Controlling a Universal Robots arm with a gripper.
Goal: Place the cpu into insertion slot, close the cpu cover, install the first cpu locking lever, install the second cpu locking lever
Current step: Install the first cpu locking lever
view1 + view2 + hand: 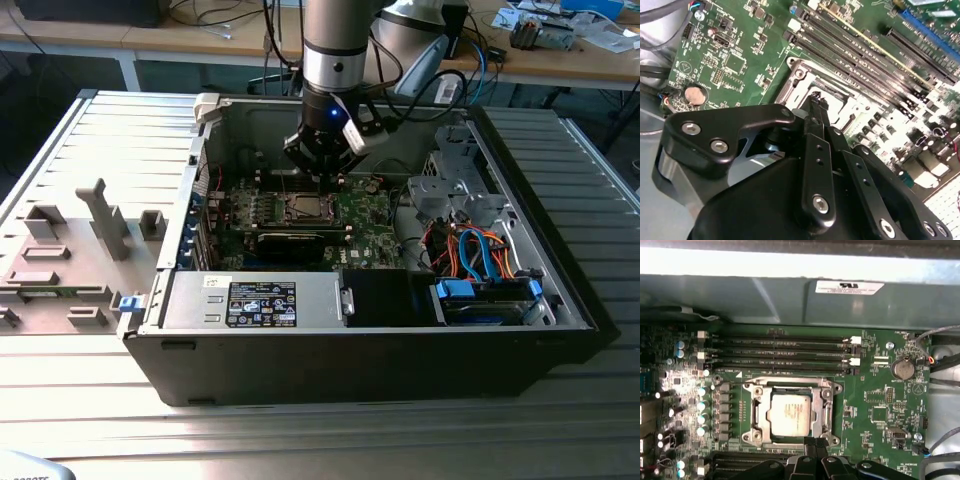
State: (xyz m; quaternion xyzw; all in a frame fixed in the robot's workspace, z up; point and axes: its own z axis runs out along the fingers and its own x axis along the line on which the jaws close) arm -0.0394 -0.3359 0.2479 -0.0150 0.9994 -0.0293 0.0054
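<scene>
In the exterior view the grey fixture blocks (80, 240) lie on the desk (300, 440), at the exterior view's left of the open PC case (360, 350). Inside the case is the green board (365, 215), w/ the end effector (322, 172) hanging just above the socket (305, 208). In the first wrist view the cpu (788, 413) sits in the socket, silver top up, and the metal frame (826, 407) lies flat around it. The end effector fingers (816, 117) are narrow, pressed together, holding nothing, tips at the socket edge.
</scene>
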